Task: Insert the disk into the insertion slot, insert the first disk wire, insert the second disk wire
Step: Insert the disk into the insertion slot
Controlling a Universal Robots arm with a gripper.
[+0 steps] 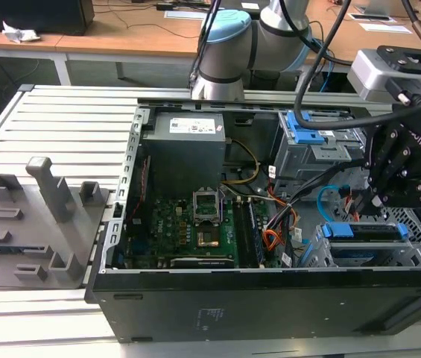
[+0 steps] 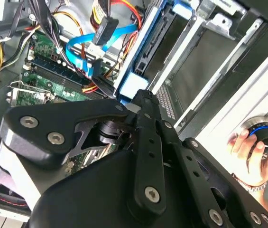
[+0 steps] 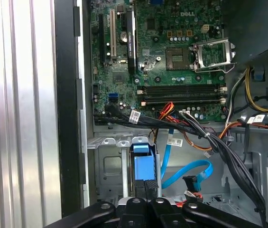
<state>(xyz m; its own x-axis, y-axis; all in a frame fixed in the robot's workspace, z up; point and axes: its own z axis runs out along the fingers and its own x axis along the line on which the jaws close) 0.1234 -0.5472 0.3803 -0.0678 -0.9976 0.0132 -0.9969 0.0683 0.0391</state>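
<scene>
So the disk (image 1: 338,230) in its blue caddy is sitting on edge inside the insertion slot (image 1: 344,257), at the near corner of the case on the exterior view's right. The gripper (image 3: 150,187) is parked right over the caddy's end. Its fingers look pinched together and I can't spot anything between them. The second disk wire (image 3: 190,171) loops just beside the slot, near the orange-and-black wire bundle (image 3: 169,110). A person's hand (image 2: 252,152) rests on a blue-ringed knob (image 2: 262,133).
</scene>
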